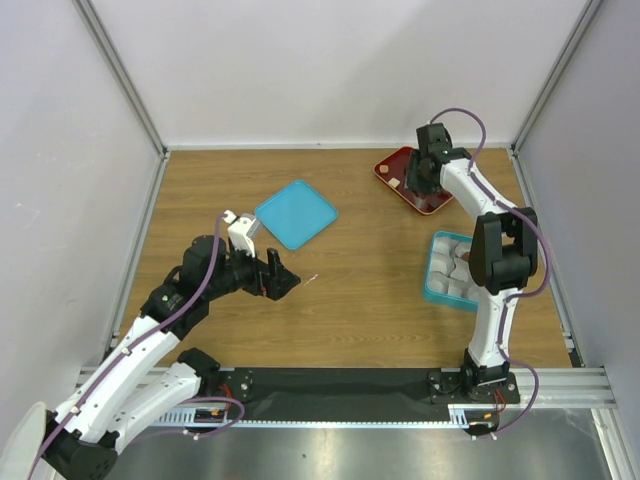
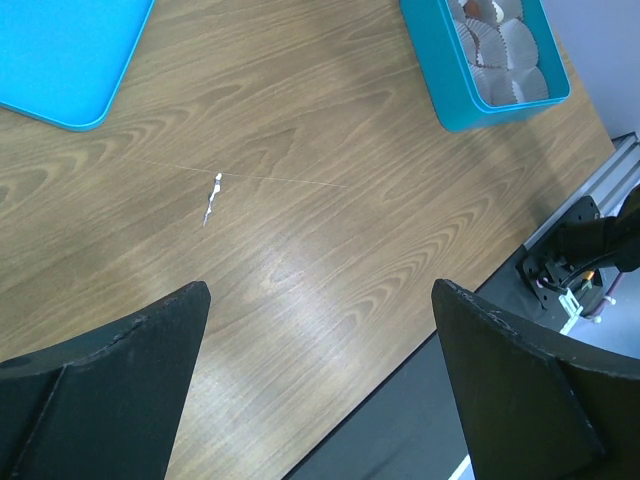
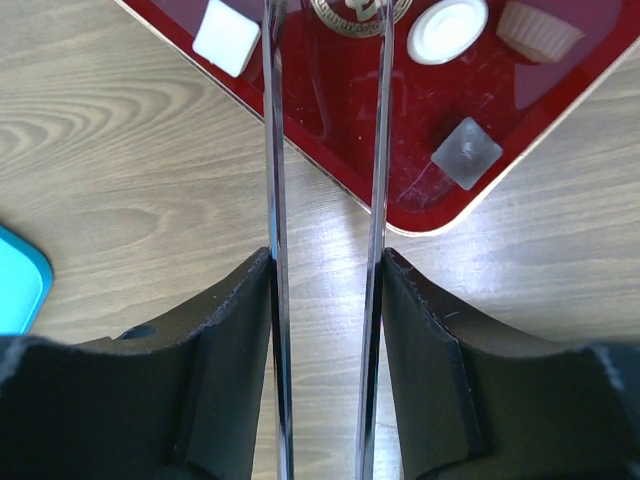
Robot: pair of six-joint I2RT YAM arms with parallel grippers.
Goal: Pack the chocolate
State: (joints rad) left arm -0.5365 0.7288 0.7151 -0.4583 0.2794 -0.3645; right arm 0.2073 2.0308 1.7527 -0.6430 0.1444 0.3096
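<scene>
While my right gripper is clamped on metal tweezers over the dark red tray at the worktop's far right corner, packing looks barely begun to me. Chocolate pieces lie on that tray, five in the wrist view. The tweezer tips are out of frame, so I can't tell if one is pinched. In the teal box by the right edge, all but one of the paper cups I can see look empty. Left gripper is spread wide, holding nothing. Teal lid is off.
</scene>
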